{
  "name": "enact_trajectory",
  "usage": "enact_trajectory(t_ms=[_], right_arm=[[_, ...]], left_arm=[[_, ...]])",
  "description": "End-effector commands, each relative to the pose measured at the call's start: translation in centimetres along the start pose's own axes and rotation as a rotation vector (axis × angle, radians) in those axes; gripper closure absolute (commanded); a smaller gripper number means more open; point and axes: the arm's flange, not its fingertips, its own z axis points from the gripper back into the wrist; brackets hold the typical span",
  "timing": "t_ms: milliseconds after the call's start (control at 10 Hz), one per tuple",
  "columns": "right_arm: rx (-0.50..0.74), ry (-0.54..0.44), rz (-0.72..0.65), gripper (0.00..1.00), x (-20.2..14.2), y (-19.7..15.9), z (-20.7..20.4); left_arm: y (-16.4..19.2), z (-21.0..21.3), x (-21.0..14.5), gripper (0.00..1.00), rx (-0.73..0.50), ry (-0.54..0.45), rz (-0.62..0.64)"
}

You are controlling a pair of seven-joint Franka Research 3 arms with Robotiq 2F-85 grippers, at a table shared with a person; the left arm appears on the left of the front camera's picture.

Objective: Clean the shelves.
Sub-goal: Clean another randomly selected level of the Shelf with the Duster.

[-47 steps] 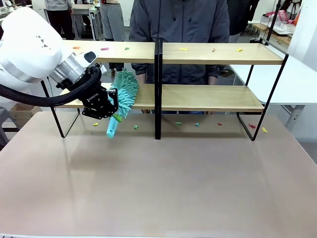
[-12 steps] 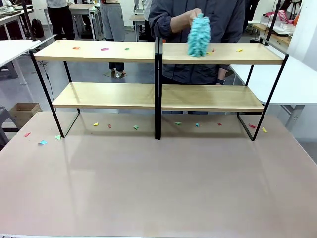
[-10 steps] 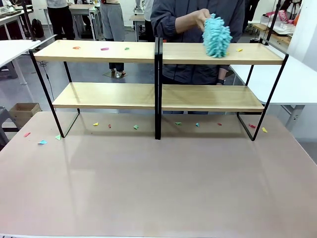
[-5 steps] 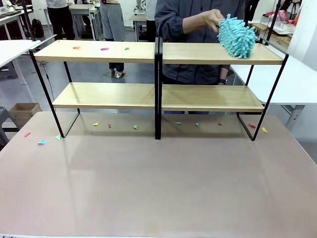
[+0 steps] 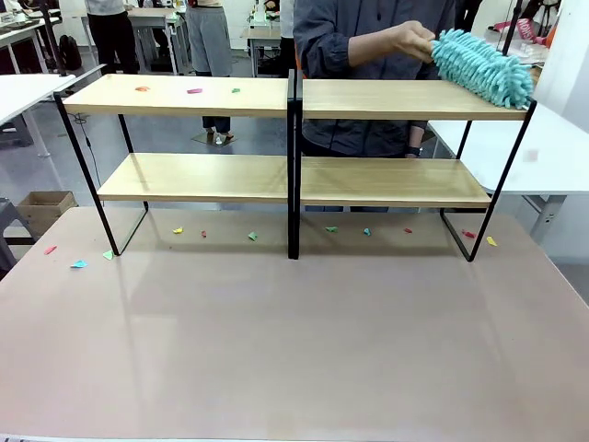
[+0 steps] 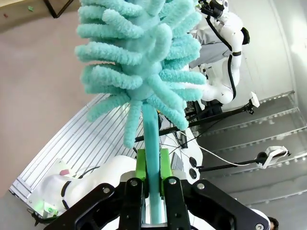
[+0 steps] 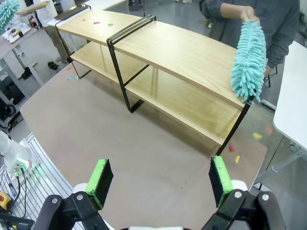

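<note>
The shelves (image 5: 212,96) stood across the upper half of the front view on the bench (image 5: 294,350), the left tool (image 6: 152,165) clamped on a teal duster (image 6: 144,62), the right tool (image 7: 161,181) spread wide and empty.

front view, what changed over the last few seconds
The left arm has pulled back from the lower left board, its left gripper shut on the robot's duster. The person's hand swept the person's duster rightward along the top right board to its end; the bits of litter there are gone. The shelves and the three scraps on the top left board stayed put.
</note>
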Motion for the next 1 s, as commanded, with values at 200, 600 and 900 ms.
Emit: enact_trajectory(t_ms=[200, 600, 900], right_arm=[[0.009, -0.004, 0.003, 0.0, 0.1, 0.0, 0.0], [0.009, -0.004, 0.003, 0.0, 0.1, 0.0, 0.0], [0.009, -0.004, 0.003, 0.0, 0.1, 0.0, 0.0]], left_arm=[[-4.6, -9.2, -1.6, 0.88, 0.034, 0.392, -0.002], [-5.2, -15.4, -2.7, 0.88, 0.065, 0.543, 0.077], [-3.4, -17.4, -2.5, 0.88, 0.043, 0.542, 0.041]])
